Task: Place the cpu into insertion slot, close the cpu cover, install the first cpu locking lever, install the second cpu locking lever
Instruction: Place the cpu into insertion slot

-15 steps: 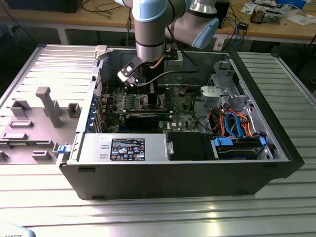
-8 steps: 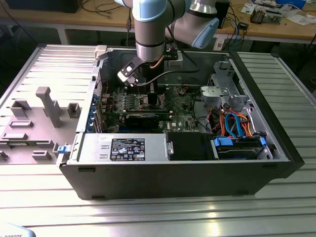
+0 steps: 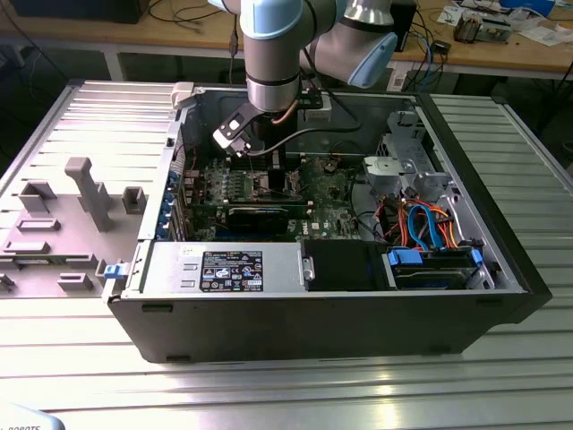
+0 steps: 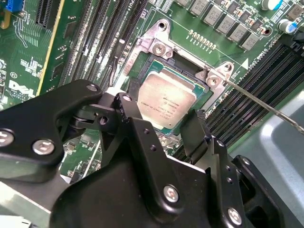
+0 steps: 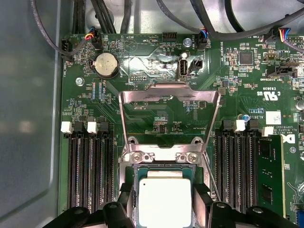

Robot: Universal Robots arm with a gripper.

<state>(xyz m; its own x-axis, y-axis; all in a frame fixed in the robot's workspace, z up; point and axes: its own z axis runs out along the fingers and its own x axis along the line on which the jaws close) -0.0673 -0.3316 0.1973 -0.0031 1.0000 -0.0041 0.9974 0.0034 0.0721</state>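
The cpu [image 5: 164,197] is a silver-topped square chip lying low in the insertion slot [image 5: 134,176], between my two black fingers. My gripper [image 5: 164,209] is part open around the cpu, one finger [image 5: 126,199] beside each opposite edge. In the second wrist view the cpu [image 4: 166,99] sits level inside the dark rim of the insertion slot [image 4: 154,65], with my gripper [image 4: 164,118] straddling it. The cpu cover [image 5: 168,92], a silver frame with a square cut-out, stands raised on its hinge behind the slot. A thin locking lever [image 4: 266,107] sticks out unlatched beside the slot. In the exterior view my gripper [image 3: 261,175] is down inside the computer case.
Black memory slots [image 5: 90,171] flank the socket on both sides. A coin battery [image 5: 106,65] and cables [image 5: 118,19] lie beyond the cover. The case walls [image 3: 179,134], a black expansion card [image 3: 260,215], the power supply [image 3: 224,269] and the drive cage [image 3: 403,170] hem the arm in.
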